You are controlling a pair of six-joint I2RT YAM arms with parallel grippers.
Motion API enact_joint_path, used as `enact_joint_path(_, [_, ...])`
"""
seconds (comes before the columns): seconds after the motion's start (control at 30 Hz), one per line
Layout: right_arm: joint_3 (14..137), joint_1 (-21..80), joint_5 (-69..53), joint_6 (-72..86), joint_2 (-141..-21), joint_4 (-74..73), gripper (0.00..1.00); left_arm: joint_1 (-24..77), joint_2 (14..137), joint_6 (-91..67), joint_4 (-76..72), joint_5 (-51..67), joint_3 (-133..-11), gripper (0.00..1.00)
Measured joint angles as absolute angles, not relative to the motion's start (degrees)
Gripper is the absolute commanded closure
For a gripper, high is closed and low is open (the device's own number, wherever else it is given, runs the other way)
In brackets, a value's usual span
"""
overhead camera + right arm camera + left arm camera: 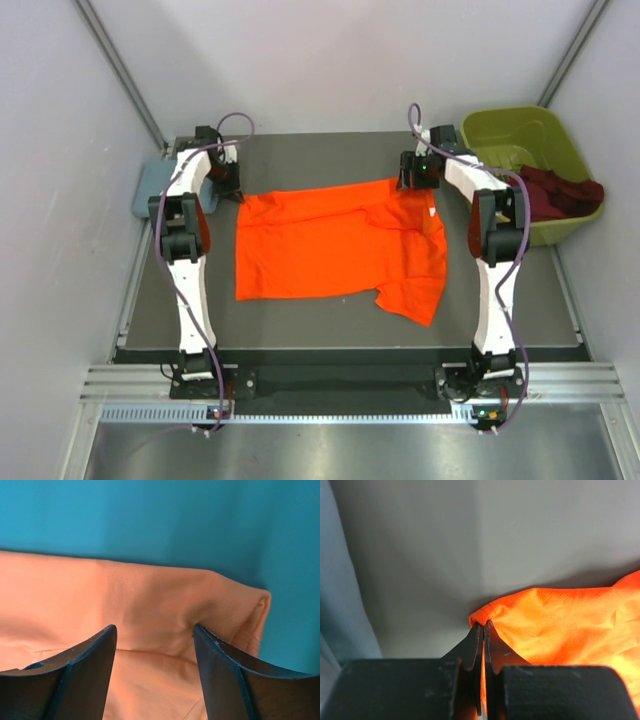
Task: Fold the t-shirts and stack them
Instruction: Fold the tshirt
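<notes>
Left tool [483, 626] pinches far-left corner of orange shirt [320, 245]; right tool [155, 632] spread over its far-right edge. Shirt lies on bench [320, 155]; maroon shirt [560, 190] in bin [510, 125].

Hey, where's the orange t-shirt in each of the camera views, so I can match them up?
Top external: orange t-shirt spread out, centre.
Left wrist: lower right, corner pinched by the shut left gripper.
Right wrist: lower half, paler, under the open right gripper.
Shared landmark: its far edge, where both grippers sit.
</notes>
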State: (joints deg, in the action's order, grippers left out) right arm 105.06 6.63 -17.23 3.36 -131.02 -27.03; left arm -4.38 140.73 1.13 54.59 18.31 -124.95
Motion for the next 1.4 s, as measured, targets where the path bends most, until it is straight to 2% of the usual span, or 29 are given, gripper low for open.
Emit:
enact_joint_path(0.3, [107.72,6.59,-16.27,2.61,-132.66,-27.33,0.35,-2.09,144.09,0.75,53.30,14.09,-131.33,1.00])
enact_joint_path(0.77, [107.74,5.98,-15.46,1.98,-132.66,-27.33,0.34,-0.95,144.90,-1.04,49.65,4.25,-133.19,1.00])
enact_joint_path(0.83, [107.79,5.93,-15.46,1.98,-132.66,-27.35,0.34,-0.95,144.90,-1.39,49.41,3.53,-133.19,0.94])
enact_joint_path(0.87, [107.81,5.93,-15.49,1.98,-132.66,-27.35,0.33,-0.95,144.90,-1.41,49.32,3.36,-133.19,0.84])
enact_joint_path(0.97, [108.05,5.93,-15.55,1.89,-132.66,-27.51,0.29,-0.64,144.90,-1.54,49.15,2.39,-133.32,0.67])
enact_joint_path(1.03, [108.18,5.93,-15.46,1.56,-132.62,-27.46,0.25,-0.58,144.90,-1.54,49.15,1.80,-133.88,0.63])
enact_joint_path(1.13, [108.44,5.93,-15.44,0.97,-132.40,-27.49,0.19,0.21,144.57,-1.56,48.88,1.58,-135.24,0.53])
enact_joint_path(1.23, [108.40,5.93,-15.59,-0.56,-130.50,-27.86,0.17,1.58,142.43,-1.83,48.66,2.83,-135.20,0.48])
enact_joint_path(1.3, [108.20,5.96,-16.25,-1.85,-127.68,-28.77,0.16,2.42,139.02,-2.04,48.03,4.34,-133.60,0.48])
enact_joint_path(1.4, [105.19,6.52,-18.02,-5.04,-119.52,-29.50,0.12,3.29,128.62,-2.17,46.81,8.16,-124.88,0.51])
